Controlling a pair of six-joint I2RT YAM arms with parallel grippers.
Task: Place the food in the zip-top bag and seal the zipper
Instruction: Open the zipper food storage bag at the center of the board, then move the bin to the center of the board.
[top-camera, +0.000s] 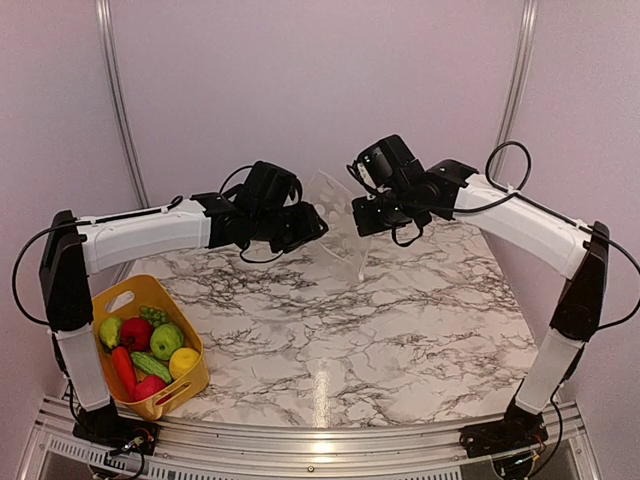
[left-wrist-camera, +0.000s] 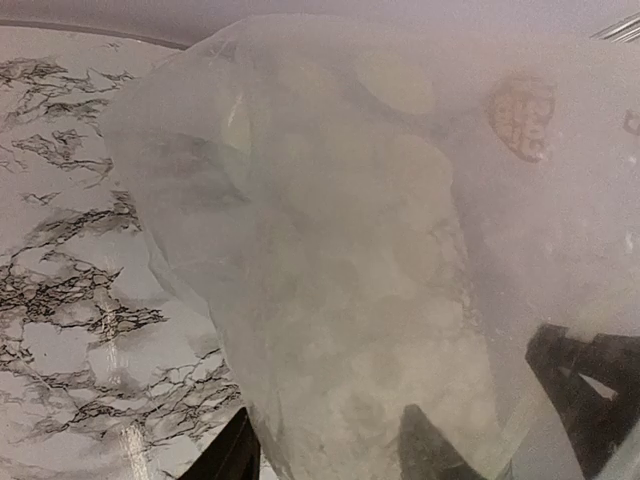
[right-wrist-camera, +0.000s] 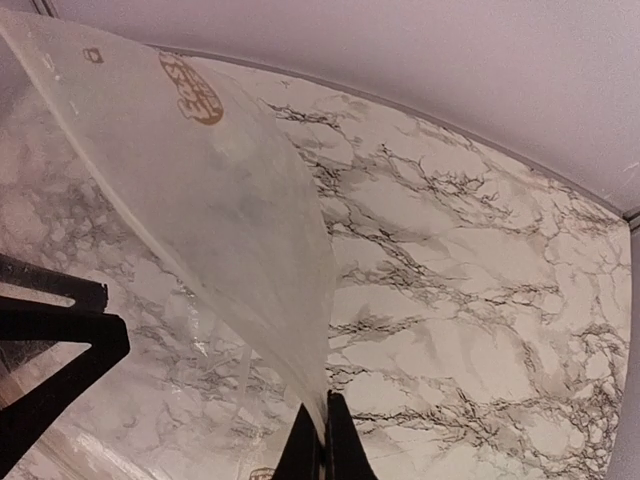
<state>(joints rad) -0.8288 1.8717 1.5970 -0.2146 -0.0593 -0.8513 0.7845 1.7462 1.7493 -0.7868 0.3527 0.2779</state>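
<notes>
Food (top-camera: 150, 345) all in bin (top-camera: 130, 290), near left; bag (top-camera: 335, 205) raised far centre, right claw (right-wrist-camera: 322, 440) pinching its edge, left claw (left-wrist-camera: 330, 440) half open around it; nothing bagged yet.

Soft, even light from overhead fills all three views, leaving a pale streak of glare on the marble tabletop (top-camera: 400, 330) near its front edge and only faint, soft-edged shadows. In the left wrist view the zip-top bag (left-wrist-camera: 380, 250) lies so close to the lens that it is a milky, unfocused haze. The right wrist view keeps the marble veins fairly sharp.
</notes>
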